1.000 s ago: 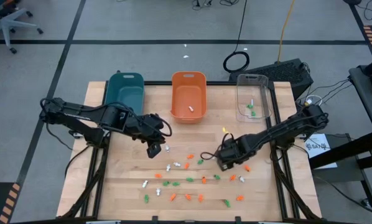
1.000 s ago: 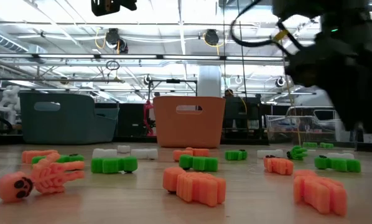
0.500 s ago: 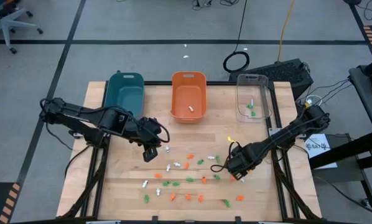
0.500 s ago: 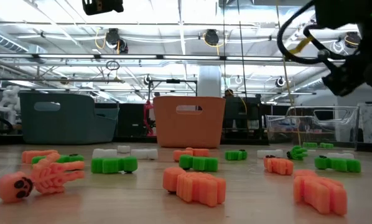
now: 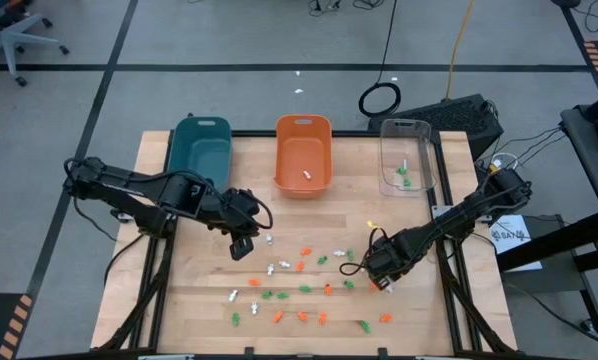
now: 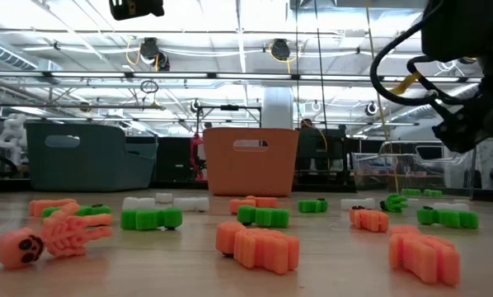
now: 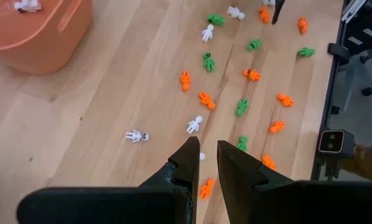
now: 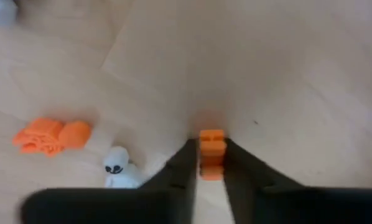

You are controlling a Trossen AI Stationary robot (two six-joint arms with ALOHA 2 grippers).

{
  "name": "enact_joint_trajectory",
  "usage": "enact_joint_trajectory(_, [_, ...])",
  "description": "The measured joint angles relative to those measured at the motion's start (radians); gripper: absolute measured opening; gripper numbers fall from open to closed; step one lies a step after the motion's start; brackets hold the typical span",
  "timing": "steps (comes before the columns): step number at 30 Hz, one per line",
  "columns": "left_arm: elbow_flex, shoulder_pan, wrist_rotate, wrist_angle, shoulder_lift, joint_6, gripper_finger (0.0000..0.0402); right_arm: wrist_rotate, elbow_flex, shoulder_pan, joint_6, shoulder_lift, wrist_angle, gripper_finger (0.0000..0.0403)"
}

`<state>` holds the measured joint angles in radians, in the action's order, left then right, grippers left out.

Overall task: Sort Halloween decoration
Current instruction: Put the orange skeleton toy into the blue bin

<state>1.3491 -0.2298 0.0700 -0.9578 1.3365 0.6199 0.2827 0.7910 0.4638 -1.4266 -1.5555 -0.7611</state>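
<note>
The right gripper (image 8: 208,163) was down at the pale wooden plank counter (image 5: 199,300), towards its right side, with its jaws closed on a small orange plastic skeleton trinket (image 8: 211,153) pinched upright between them. In the right wrist view another flat orange trinket (image 8: 52,135) and a tiny white ghost-like figure (image 8: 119,169) lay on the wood just beside the held piece.

The left gripper (image 7: 203,163) hung above the counter left of centre, its jaws drawn nearly together with only a slim gap and nothing between them.

The remaining orange, white and green trinkets (image 5: 299,290) were scattered across the middle and near part of the counter. At the far edge stood a teal plastic bin (image 5: 201,145), an orange plastic bin (image 5: 303,155) holding one white piece, and a clear plastic bin (image 5: 407,157) with white and green pieces inside.
</note>
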Motion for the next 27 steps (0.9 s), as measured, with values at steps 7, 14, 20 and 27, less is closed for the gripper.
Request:
enact_joint_trajectory(7, [0.0, 0.003, 0.011, 0.009, 0.0, -0.025, 0.0056, 0.012, 0.097, -0.029, 0.03, 0.019, 0.007, 0.0019])
enact_joint_trajectory(14, [0.0, 0.043, 0.014, 0.07, -0.001, -0.025, 0.0056, -0.112, 0.254, -0.103, 0.076, 0.125, 0.006, 0.0005])
enact_joint_trajectory(20, [0.0, 0.089, 0.013, 0.262, -0.009, -0.025, 0.0056, -0.3, 0.354, -0.216, 0.215, 0.235, 0.032, 0.0006])
enact_joint_trajectory(27, [0.0, 0.15, 0.043, 0.413, -0.011, -0.025, 0.0056, -0.437, 0.368, -0.368, 0.438, 0.305, 0.383, 0.0006])
